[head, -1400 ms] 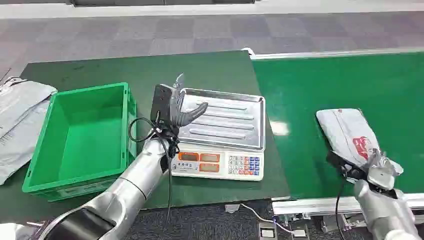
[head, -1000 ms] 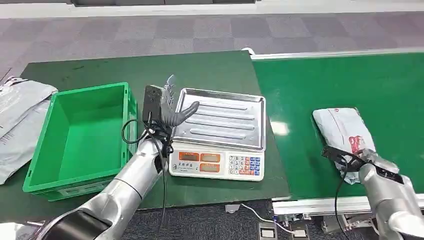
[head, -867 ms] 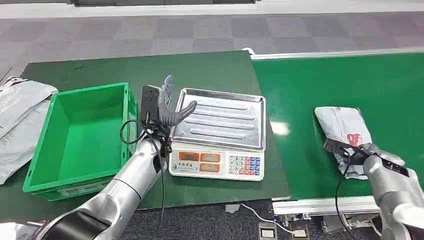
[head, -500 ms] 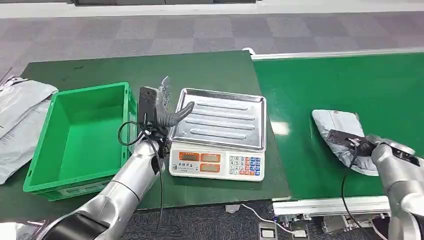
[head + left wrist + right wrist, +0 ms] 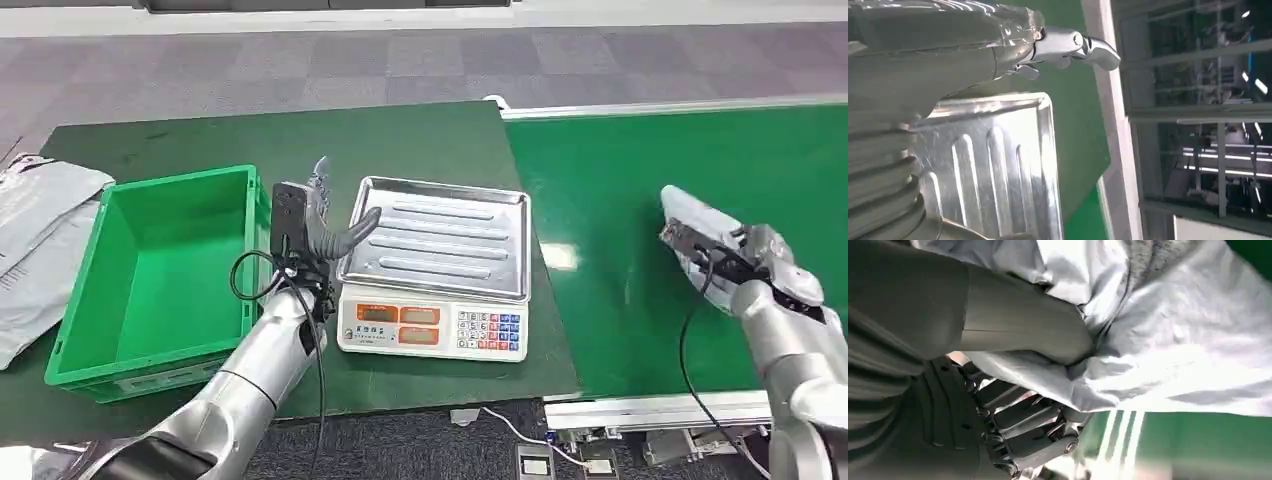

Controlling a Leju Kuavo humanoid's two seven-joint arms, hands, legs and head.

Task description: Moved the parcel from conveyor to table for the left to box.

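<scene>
Right wrist view, fingers point(image 5: 1033, 430) gripping parcel point(image 5: 1168, 340)

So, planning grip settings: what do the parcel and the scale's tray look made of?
Parcel: soft grey plastic film, probably a poly mailer; it creases and bunches where the right hand grips it. Scale's tray: bright ribbed metal, likely stainless steel, with mirror-like glare.
</scene>
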